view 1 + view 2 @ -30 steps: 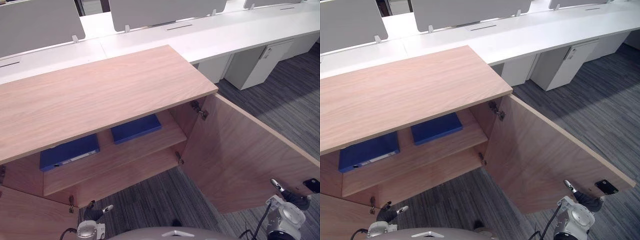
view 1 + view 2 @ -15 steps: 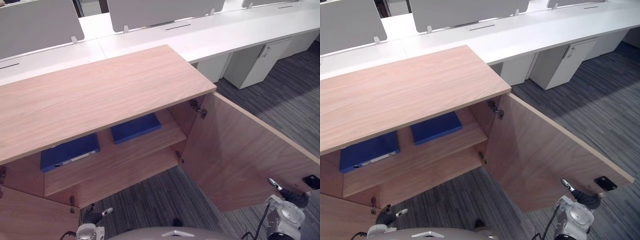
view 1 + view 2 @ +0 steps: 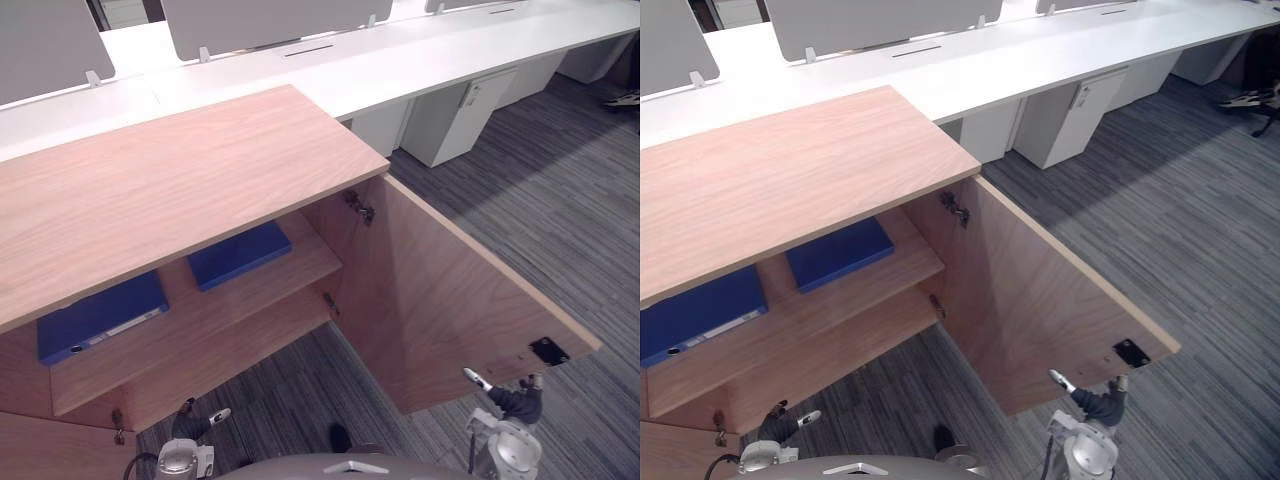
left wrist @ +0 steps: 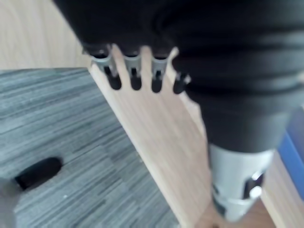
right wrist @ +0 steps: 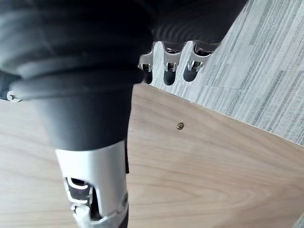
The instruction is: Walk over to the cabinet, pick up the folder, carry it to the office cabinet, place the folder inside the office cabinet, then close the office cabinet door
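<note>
Left eye view: one blue folder (image 3: 240, 253) and another blue folder (image 3: 100, 318) lie flat on the cabinet shelf (image 3: 230, 300). The open door (image 3: 450, 300) sticks out rightward, its end beside the right hand (image 3: 508, 402), the nearer one. That hand is swinging the door; the left hand (image 3: 193, 422) hangs loose, holding nothing.

The robot's left hand (image 3: 190, 420), silver fingers under a dark ribbed cover, hangs low at its left side. Its dark-tipped fingers (image 4: 135, 76) lie loosely extended in a row with the silver thumb (image 4: 236, 183) set apart, holding nothing. The right hand (image 3: 512, 402) reaches forward on the right side, fingers (image 5: 169, 71) at the door's edge, moving the door, thumb (image 5: 95, 185) jutting out, empty.
</note>
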Motion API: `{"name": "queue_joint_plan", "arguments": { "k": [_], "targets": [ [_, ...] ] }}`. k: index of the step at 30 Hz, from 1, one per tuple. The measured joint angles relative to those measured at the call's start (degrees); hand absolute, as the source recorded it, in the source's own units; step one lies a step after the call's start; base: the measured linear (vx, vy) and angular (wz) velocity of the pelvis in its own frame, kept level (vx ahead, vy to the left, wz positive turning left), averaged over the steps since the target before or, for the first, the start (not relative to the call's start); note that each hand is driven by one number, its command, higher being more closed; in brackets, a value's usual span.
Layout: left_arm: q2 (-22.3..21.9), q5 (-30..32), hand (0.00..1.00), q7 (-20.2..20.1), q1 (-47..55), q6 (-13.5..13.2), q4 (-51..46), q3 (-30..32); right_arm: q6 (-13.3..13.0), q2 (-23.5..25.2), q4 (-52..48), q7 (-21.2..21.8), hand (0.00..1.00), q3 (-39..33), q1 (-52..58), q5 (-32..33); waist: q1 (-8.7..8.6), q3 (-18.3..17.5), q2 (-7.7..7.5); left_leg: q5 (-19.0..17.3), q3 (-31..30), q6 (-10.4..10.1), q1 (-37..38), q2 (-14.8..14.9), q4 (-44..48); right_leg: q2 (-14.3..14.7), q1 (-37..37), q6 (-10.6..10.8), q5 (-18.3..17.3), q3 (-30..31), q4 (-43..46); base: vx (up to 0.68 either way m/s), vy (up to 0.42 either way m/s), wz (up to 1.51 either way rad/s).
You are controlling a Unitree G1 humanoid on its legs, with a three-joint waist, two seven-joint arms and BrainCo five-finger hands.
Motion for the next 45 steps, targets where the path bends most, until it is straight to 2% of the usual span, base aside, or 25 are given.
{"name": "queue_joint_plan", "arguments": {
  "k": [10, 12, 14, 18, 23, 26, 29, 34, 37, 42, 45],
  "targets": [
    [-1.04, 0.0, 0.0, 1.43, 0.12, 0.03, 0.02, -1.49, -0.41, 1.34, -1.46, 2.8, 0.0, 6.01, 5.99, -2.86, 1.25, 0.25, -0.28, 0.14, -0.06, -0.09, 0.14, 0.22, -0.01, 0.09, -0.98, -0.76, 0.54, -0.33, 1.31, -0.04, -0.022, -0.09],
    [-1.34, 0.06, 0.0, 1.74, 0.29, 0.03, 0.02, -1.66, -0.21, 1.28, -1.44, 2.81, 0.0, 6.48, 6.85, -5.56, 1.34, 0.25, -0.33, 0.16, -0.09, -0.07, 0.2, 0.21, -0.01, 0.08, -1.02, -0.68, 0.46, -0.38, 1.57, 0.0, 0.0, 0.0],
    [-1.33, 0.56, 0.0, 1.74, 0.74, 0.02, 0.02, -2.14, 0.46, 0.63, -1.13, 2.8, 0.0, 7.12, 8.04, -11.87, 1.38, 0.29, -0.55, 0.32, -0.2, 0.16, 0.36, 0.2, -0.01, 0.05, -1.01, -0.48, 0.29, -0.58, 2.03, 0.0, -0.006, 0.02],
    [-1.25, 2.49, 0.0, 1.67, 1.27, -0.06, 0.01, -3.32, 0.82, -2.66, 4.89, 3.28, 0.0, 11.05, 8.53, -20.61, 1.67, 0.57, -1.02, 0.36, -0.92, 0.14, 0.65, 0.15, -0.01, -0.06, -0.84, -0.24, -0.32, -1.43, 2.92, -0.02, -0.011, 0.09],
    [-1.15, 3.75, 0.0, 1.41, 1.62, -1.0, -1.38, -5.25, 0.67, -5.25, 15.73, 5.13, 0.0, 16.45, 7.72, -28.0, 3.38, 0.79, -1.79, 0.56, -2.66, 0.1, 0.57, 0.0, -0.03, -0.49, -0.78, -0.04, -1.97, -3.13, 4.33, -0.02, -0.007, 0.19],
    [-1.14, 3.93, 0.0, 0.8, 2.02, -2.01, -2.41, -6.01, 0.37, -5.92, 21.59, 5.55, 0.0, 16.25, 4.6, -28.64, 4.23, 0.84, -1.73, 0.55, -3.24, 0.13, 0.51, -0.41, -0.04, -0.92, -0.72, 0.31, -2.35, -3.54, 4.8, -0.01, 0.007, 0.12],
    [-1.13, 3.93, 0.0, 0.75, 2.01, -2.2, -2.37, -6.03, 0.52, -5.57, 26.76, 5.26, 0.0, 14.88, 2.69, -28.53, 4.37, 0.84, -1.72, 0.4, -3.42, 0.35, 0.54, -0.69, -0.04, -1.17, -0.75, 0.22, -2.52, -3.74, 5.28, 0.01, 0.011, 0.05],
    [-1.12, 3.93, 0.0, 0.75, 1.78, -2.2, -2.0, -6.04, 2.11, -4.36, 36.29, 4.22, 0.0, 13.82, 0.86, -28.41, 4.5, 1.01, -1.47, 0.06, -3.57, 0.86, 0.61, -1.25, -0.05, -1.73, -0.65, 0.82, -2.86, -3.88, 5.82, 0.01, 0.006, 0.0],
    [-1.09, 3.93, 0.0, 0.75, 1.51, -2.2, -1.63, -6.0, 3.25, -2.77, 38.92, 3.97, 0.0, 12.41, 0.31, -28.42, 4.5, 1.32, -1.12, 0.15, -3.69, 1.37, 1.0, -1.56, -0.05, -1.97, -0.05, 1.27, -2.98, -3.93, 5.95, 0.01, 0.003, 0.01],
    [-0.98, 3.92, 0.0, 0.75, 1.0, -2.19, -1.0, -5.97, 4.35, -2.8, 40.91, 3.77, 0.0, 10.07, -2.43, -28.42, 4.77, 1.45, -1.03, 0.07, -4.51, 1.6, 1.02, -2.04, -0.12, -2.53, 0.1, 1.55, -3.23, -4.71, 6.14, 0.0, 0.004, 0.09],
    [-1.0, 3.9, 0.0, 0.75, -0.13, -2.17, 0.52, -5.93, 5.01, -2.82, 41.48, 3.78, 0.0, 10.05, -4.13, -28.42, 5.62, 1.45, -1.04, 0.17, -4.99, 1.74, 1.02, -2.41, -0.37, -2.79, 0.3, 1.66, -3.38, -5.15, 6.22, -0.03, -0.002, 0.08]
  ]
}}
